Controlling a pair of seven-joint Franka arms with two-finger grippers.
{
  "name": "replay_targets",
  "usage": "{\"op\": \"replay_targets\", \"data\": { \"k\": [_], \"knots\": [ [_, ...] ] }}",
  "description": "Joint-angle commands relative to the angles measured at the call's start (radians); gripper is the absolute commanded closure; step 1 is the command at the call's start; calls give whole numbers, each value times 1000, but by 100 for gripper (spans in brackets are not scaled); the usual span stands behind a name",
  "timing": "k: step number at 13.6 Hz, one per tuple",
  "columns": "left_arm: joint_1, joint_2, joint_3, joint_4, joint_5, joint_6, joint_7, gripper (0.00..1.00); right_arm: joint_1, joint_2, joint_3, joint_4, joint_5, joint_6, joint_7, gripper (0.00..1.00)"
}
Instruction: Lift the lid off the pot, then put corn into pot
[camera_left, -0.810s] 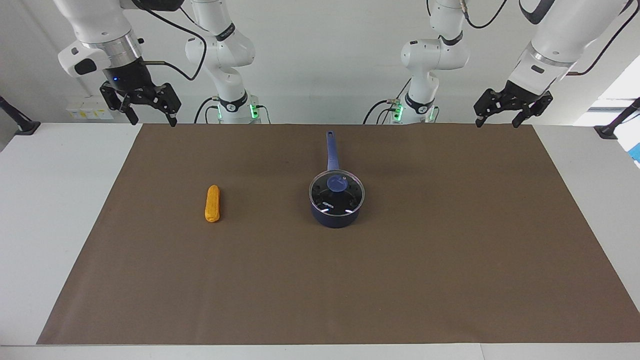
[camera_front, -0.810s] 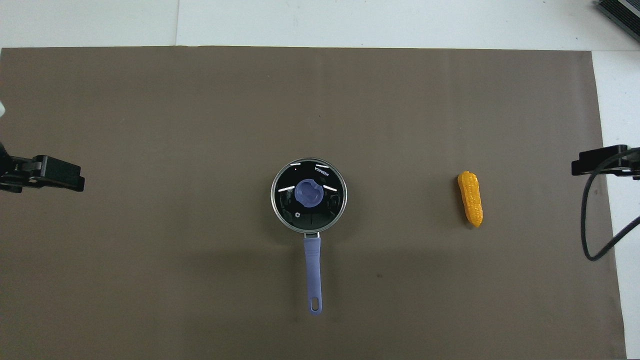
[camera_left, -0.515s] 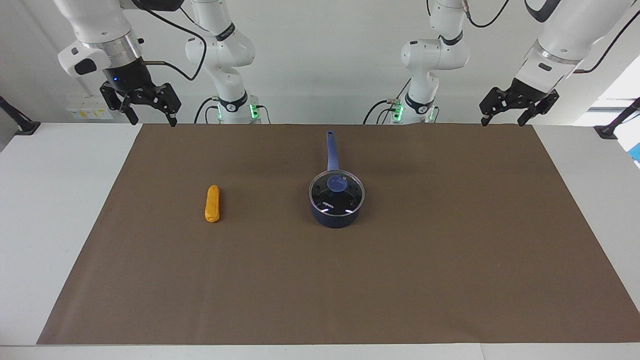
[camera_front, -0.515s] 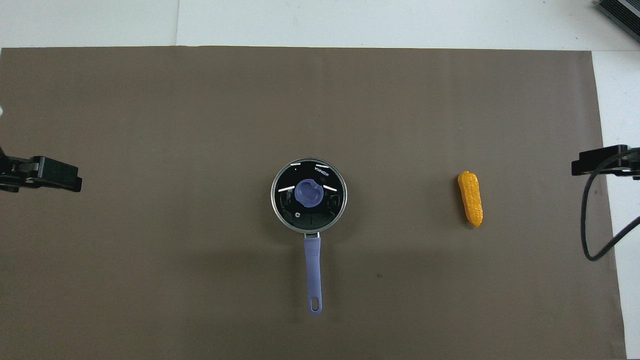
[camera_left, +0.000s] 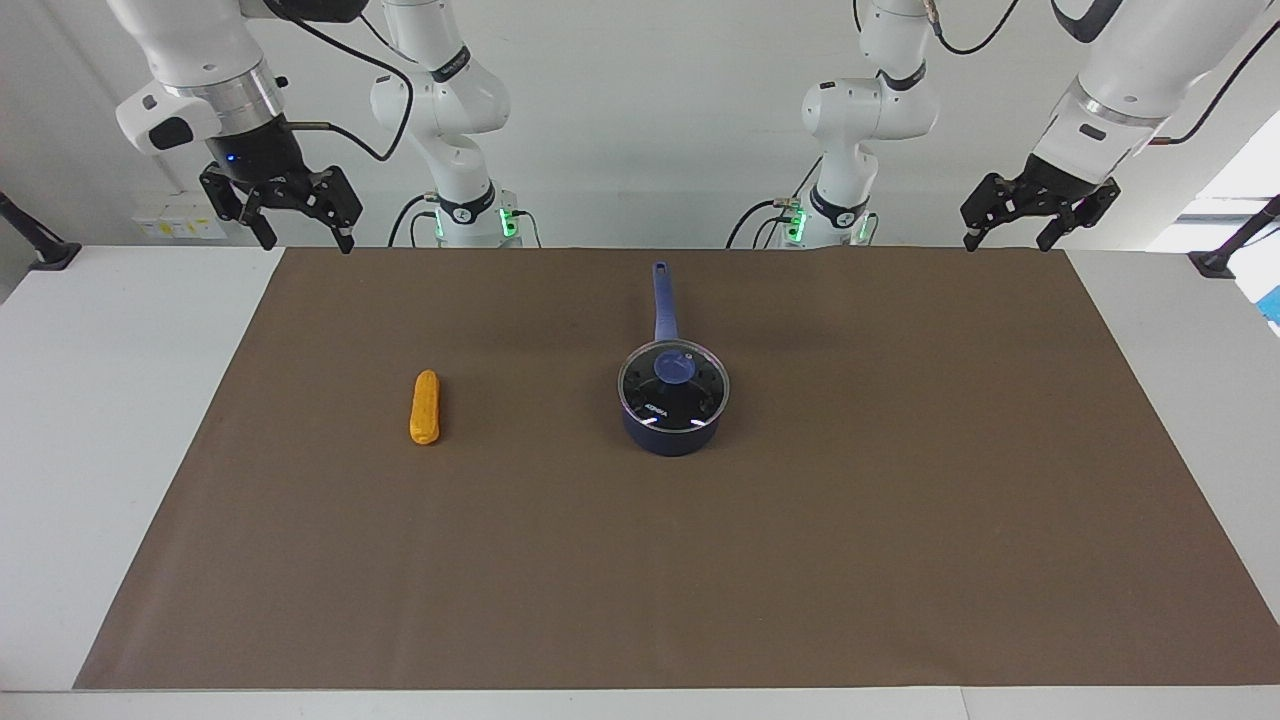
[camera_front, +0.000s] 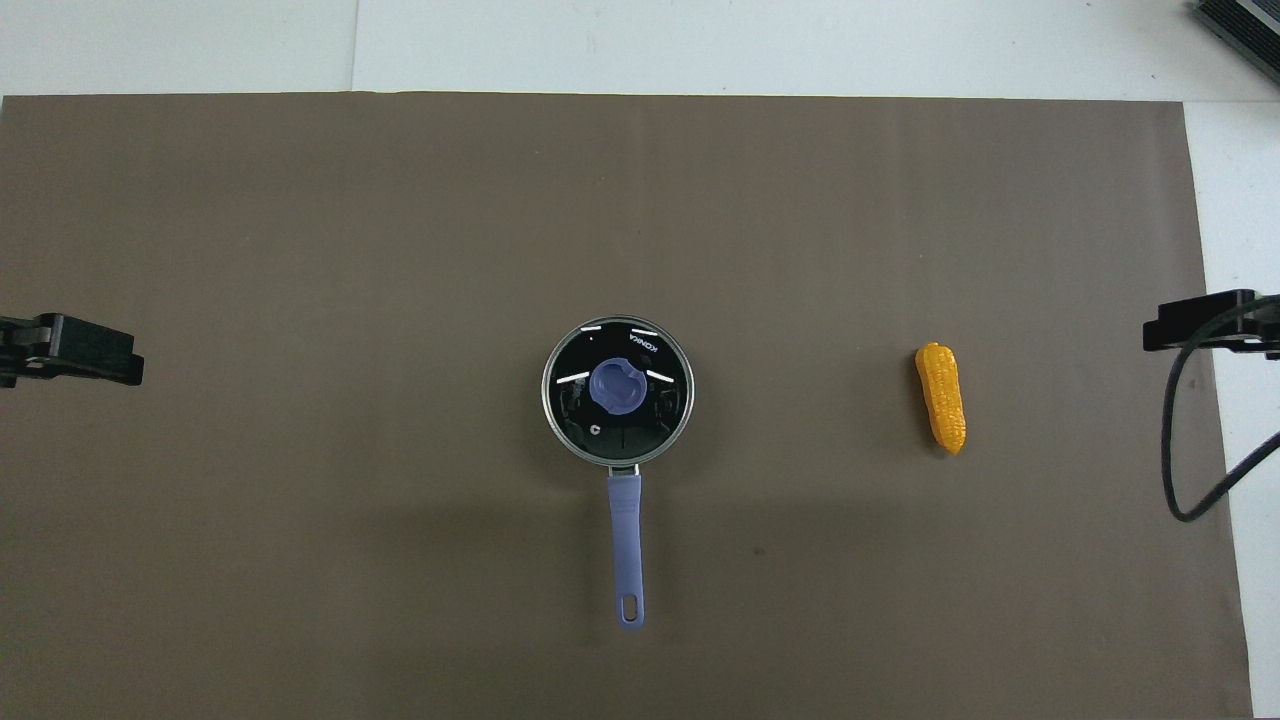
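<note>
The left gripper (camera_left: 1010, 238) is holding still, fingers spread and empty; the right gripper (camera_left: 298, 235) is waiting open. Round glass lid (camera_left: 673, 379) is sitting on the navy saucepan (camera_left: 672, 432), mid-mat; bumpy orange corn cob (camera_left: 425, 407) is lying toward the right arm's end, untouched.

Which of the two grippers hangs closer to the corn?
The right gripper. It hangs open at the corn's end of the table; the left gripper, also open, hangs at the opposite end, past the pot.
</note>
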Motion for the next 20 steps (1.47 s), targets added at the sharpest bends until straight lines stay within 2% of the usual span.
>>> {"op": "replay_targets", "data": {
  "k": [1, 20],
  "knots": [
    [6, -9, -1, 6, 6, -17, 9, 0, -2, -12, 4, -7, -3, -15, 6, 0],
    [-11, -12, -14, 0, 3, -13, 20, 0, -3, -10, 4, -7, -3, -15, 6, 0]
  ]
}}
